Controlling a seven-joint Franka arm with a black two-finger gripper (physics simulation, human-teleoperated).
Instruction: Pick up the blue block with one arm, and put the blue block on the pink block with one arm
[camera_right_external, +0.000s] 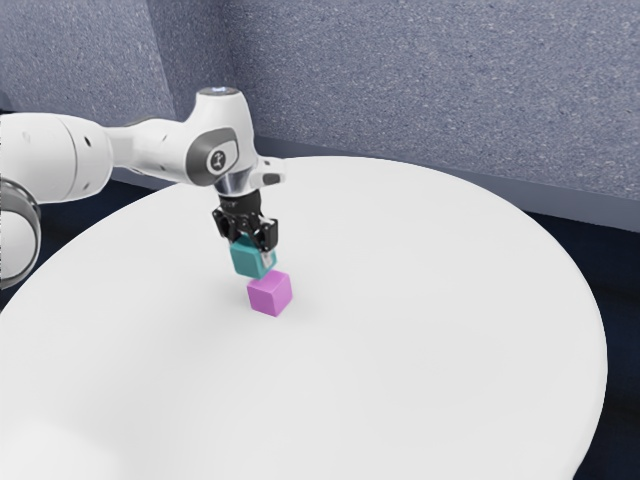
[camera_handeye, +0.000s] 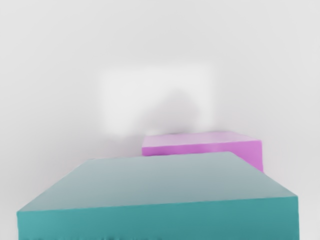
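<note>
Just above pink block (camera_right_external: 270, 293), end effector (camera_right_external: 252, 248) clamped on blue block (camera_right_external: 247, 264), held betw. its fingers.

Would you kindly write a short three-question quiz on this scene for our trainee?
1. True or false: the tool is shut on the blue block.
2. Which colour is the block resting on the table? A) pink B) green C) yellow
3. How many blocks are in view?

Key: 1 true; 2 A, the pink block; 3 two.
</note>
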